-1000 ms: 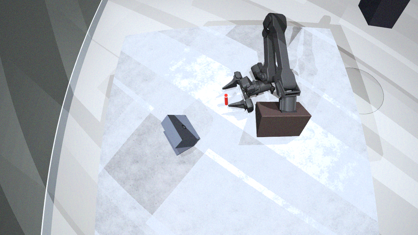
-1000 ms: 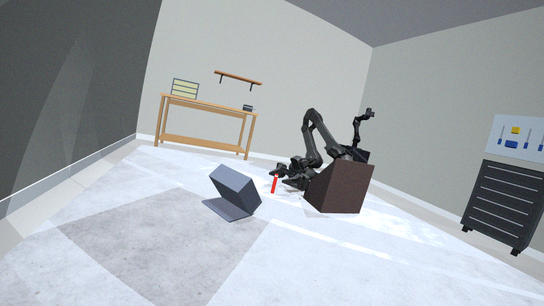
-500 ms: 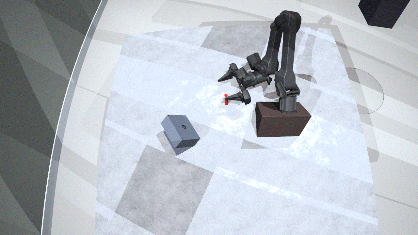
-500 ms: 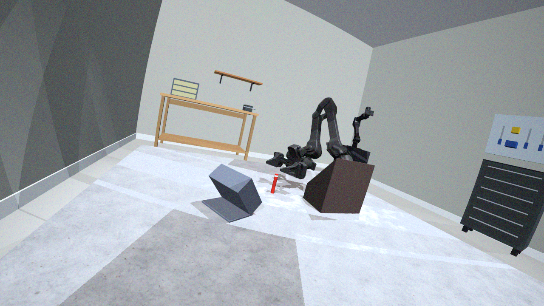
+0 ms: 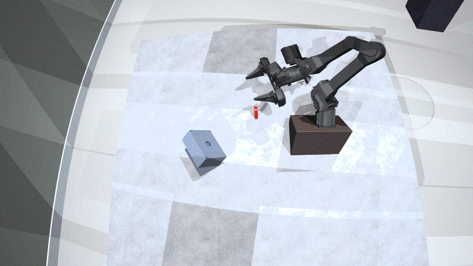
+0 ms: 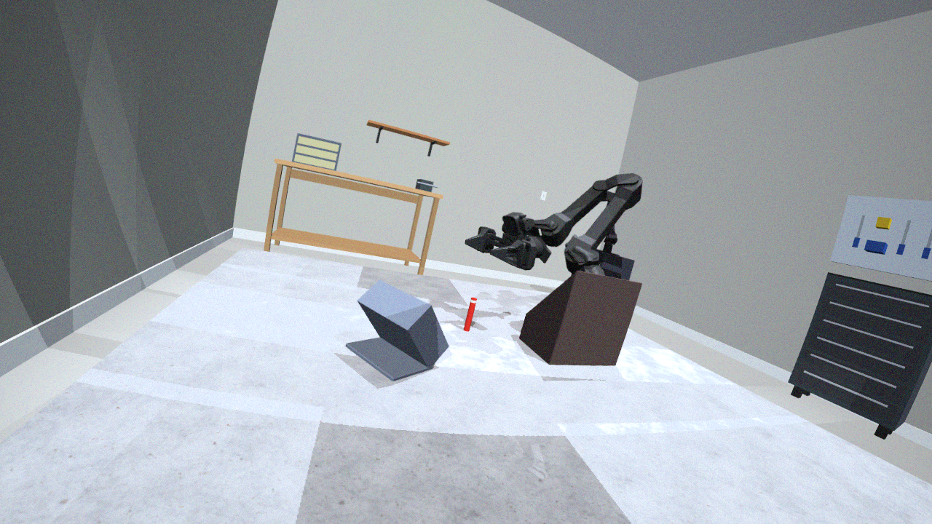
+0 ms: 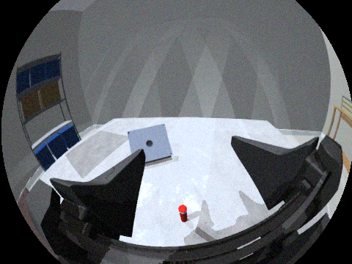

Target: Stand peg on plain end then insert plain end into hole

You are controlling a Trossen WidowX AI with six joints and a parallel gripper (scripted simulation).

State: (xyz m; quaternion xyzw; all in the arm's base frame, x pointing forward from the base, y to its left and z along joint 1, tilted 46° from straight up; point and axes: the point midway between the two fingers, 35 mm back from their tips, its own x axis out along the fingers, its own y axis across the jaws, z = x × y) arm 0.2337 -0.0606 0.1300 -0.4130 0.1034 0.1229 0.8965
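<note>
The red peg (image 5: 255,113) (image 6: 469,316) (image 7: 183,217) stands upright on the table, its white-banded end up and its plain end down. My gripper (image 5: 249,88) (image 6: 479,249) (image 7: 189,147) is wide open and empty. It is above the table and higher than the peg, which is clear of both fingers and shows low between them in the wrist view. The blue-grey sloped panel (image 5: 198,136) (image 6: 395,303) (image 7: 159,136) stands beyond the peg. Its hole (image 5: 208,143) (image 7: 149,143) is empty and is hidden in the exterior view. The left finger overlaps the panel's lower corner in the wrist view.
The brown base block (image 5: 320,142) (image 6: 590,319) under the arm stands to the right of the peg in the top and exterior views. The panel's flat foot (image 6: 387,358) rests on the table. A wooden workbench (image 6: 352,244) and a dark drawer cabinet (image 6: 860,345) stand away in the room.
</note>
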